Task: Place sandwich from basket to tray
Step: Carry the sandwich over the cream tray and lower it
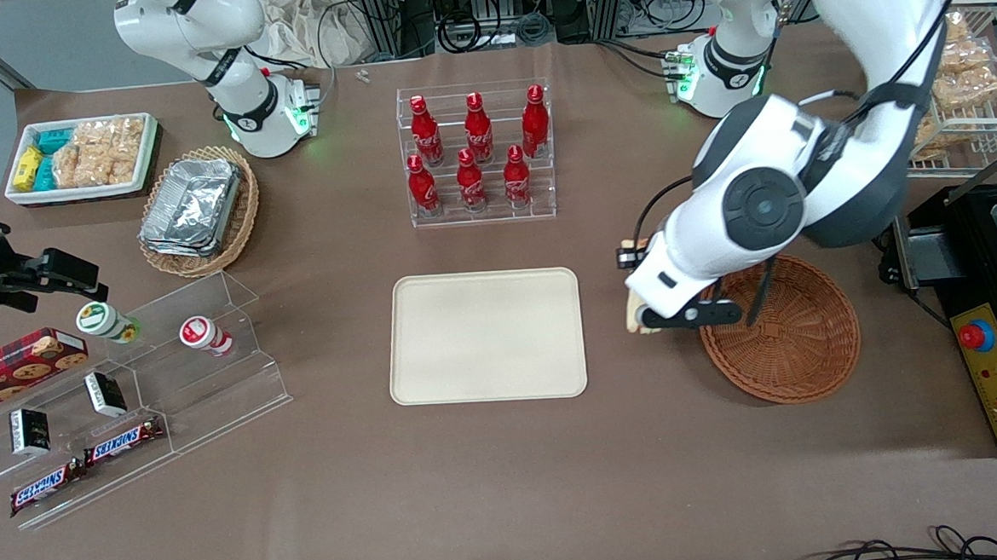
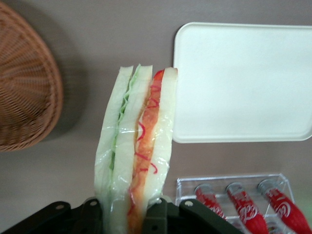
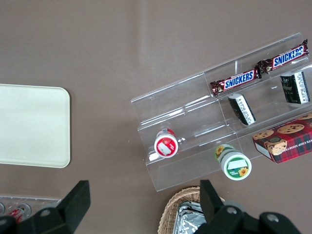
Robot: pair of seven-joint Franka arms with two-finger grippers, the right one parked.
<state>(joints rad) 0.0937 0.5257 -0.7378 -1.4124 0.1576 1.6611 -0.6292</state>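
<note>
The brown surface (image 1: 509,484) carries everything, and the working arm (image 1: 809,178) is the largest thing over it: it arches down from its base near the surface's working-arm end, elbow bent, forearm sloping toward the front camera, with the wrist hanging over the gap between tray and basket. The cream tray (image 1: 486,336) lies flat at the centre, with a clear rack of red bottles (image 1: 477,157) farther from the front camera at its 12 o'clock. The round reddish-brown basket (image 1: 796,345) sits toward the working arm's end, at the tray's 3 o'clock as the front camera sees it, near it but apart. The hand (image 1: 650,319) hovers just beside the basket's rim, above bare surface. In the wrist view the hand (image 2: 126,214) is clamped on the sandwich (image 2: 136,146), its dark fingers (image 2: 157,217) pressing both bread faces. The wedge is held on edge, off the surface, its green and red-orange layers showing, its tip only seeming near the tray's (image 2: 243,83) corner from the wrist camera's angle.
</note>
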